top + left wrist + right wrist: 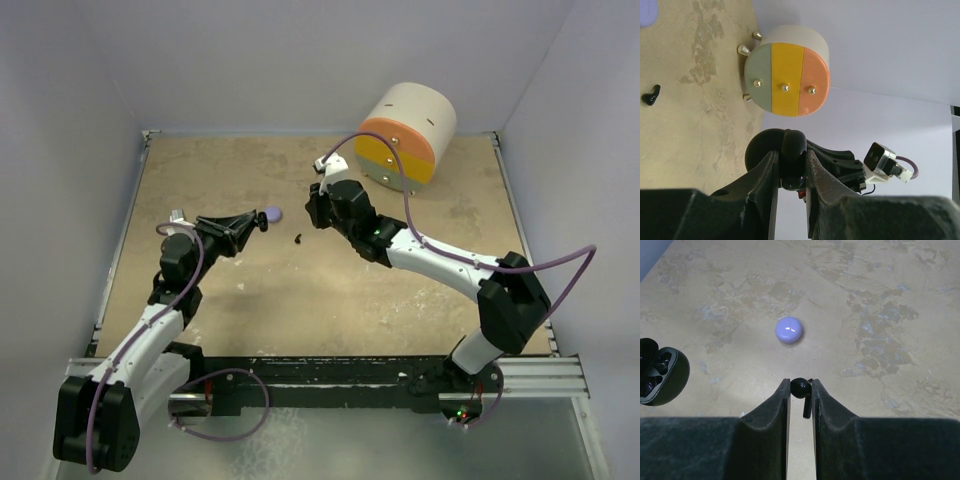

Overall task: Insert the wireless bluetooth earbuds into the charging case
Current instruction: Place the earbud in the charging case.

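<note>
My left gripper (791,157) is shut on a black charging case (785,145), which it holds off the table with the lid open. The same case (662,372) shows at the left edge of the right wrist view, its inside too dark to read. Between the tips of my shut right gripper (800,385) sits a black earbud (801,388), stem pointing back toward the wrist. From above, the right gripper (315,208) hovers right of the left gripper (255,224). A second black earbud (299,238) lies on the table between them, also visible as the black earbud (651,95) in the left wrist view.
A closed lavender round puck (272,213) rests on the table just beyond the left gripper, seen too as the lavender puck (789,330). A cream drum with a grey, yellow and orange face (405,137) lies at the back right. White walls surround the tan table (330,300).
</note>
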